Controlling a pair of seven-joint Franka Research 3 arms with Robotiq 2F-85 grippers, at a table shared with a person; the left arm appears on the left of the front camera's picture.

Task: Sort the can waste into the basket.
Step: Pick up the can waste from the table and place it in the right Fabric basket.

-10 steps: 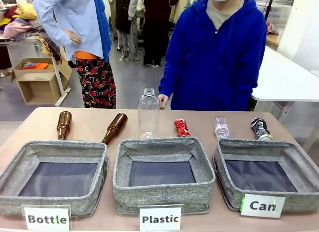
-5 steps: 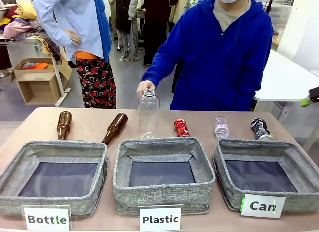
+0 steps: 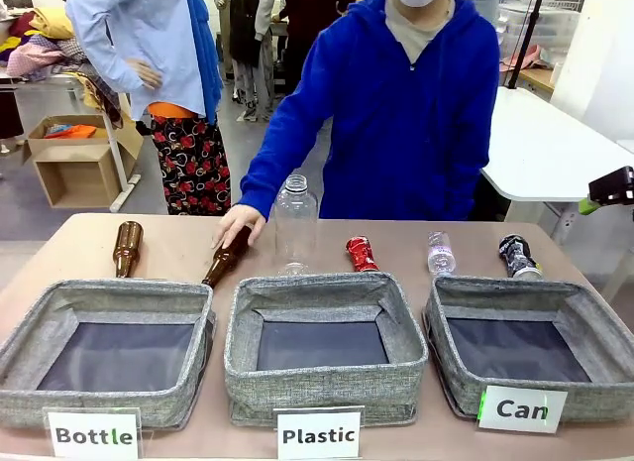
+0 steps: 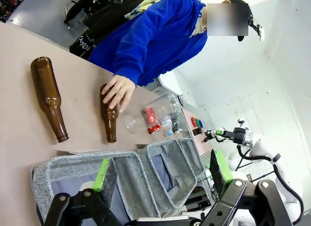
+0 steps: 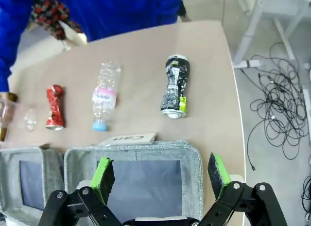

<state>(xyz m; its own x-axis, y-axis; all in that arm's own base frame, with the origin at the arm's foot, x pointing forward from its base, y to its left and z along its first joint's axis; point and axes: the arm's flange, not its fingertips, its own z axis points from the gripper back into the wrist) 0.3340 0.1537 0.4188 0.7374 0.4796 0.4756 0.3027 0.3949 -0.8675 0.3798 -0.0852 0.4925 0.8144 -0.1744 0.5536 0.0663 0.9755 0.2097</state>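
While released, both end effectors [image 4: 161,168] [image 5: 161,171] aloft; person's hand [image 3: 239,223] on brown bottle [image 3: 220,265].

The person's hand [image 3: 238,224] has moved onto the brown bottle [image 3: 222,264].

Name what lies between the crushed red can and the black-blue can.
A small clear plastic bottle, lying on its side; the right wrist view shows it.

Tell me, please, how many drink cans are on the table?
2: a crushed red can behind the middle basket, and a black-blue can behind the right-hand basket signed Can. None seems hidden.
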